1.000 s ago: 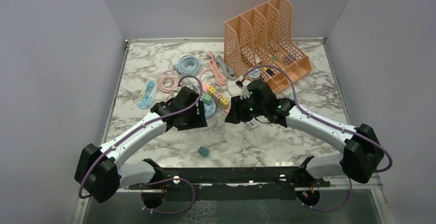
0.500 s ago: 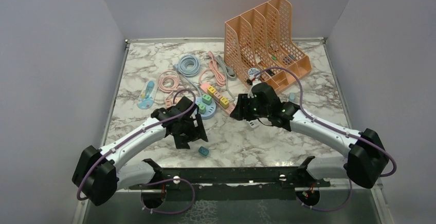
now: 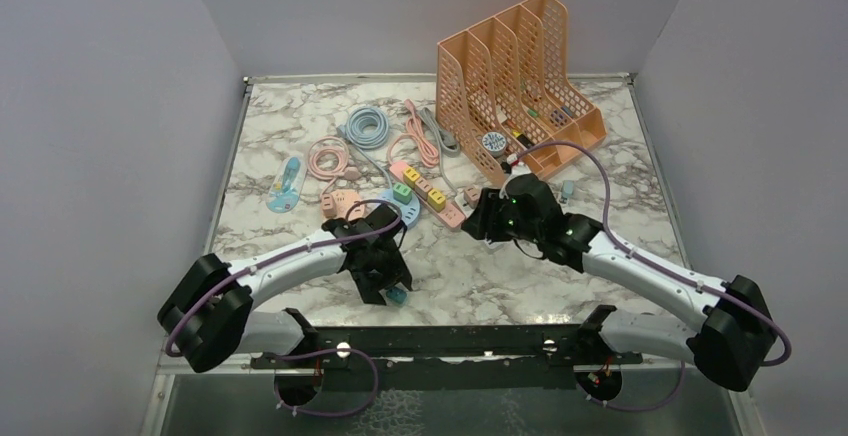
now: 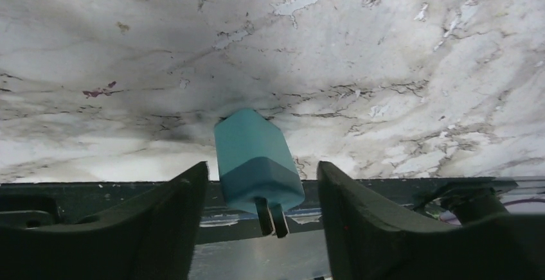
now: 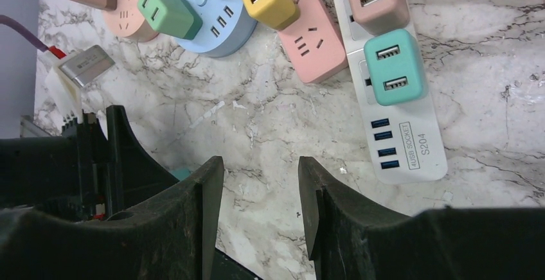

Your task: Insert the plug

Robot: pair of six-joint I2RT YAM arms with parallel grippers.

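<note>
A teal plug (image 4: 256,161) lies on the marble table near the front edge, its two prongs toward the camera; it also shows in the top view (image 3: 397,295). My left gripper (image 4: 262,193) is open with its fingers on either side of the plug, apart from it. My right gripper (image 5: 260,200) is open and empty over bare marble, just in front of a white USB power strip (image 5: 402,126) with a teal adapter (image 5: 393,66) and a pink one in it. A pink strip (image 5: 308,26) and a blue round socket (image 5: 212,26) lie beside it.
An orange file rack (image 3: 520,71) stands at the back right. Coiled cables (image 3: 365,126) and a small blue item (image 3: 285,184) lie at the back left. A black rail (image 3: 450,341) runs along the front edge just in front of the plug.
My left arm swung down from the power strips toward the front edge and now straddles the teal plug. My right arm moved slightly right and nearer.
</note>
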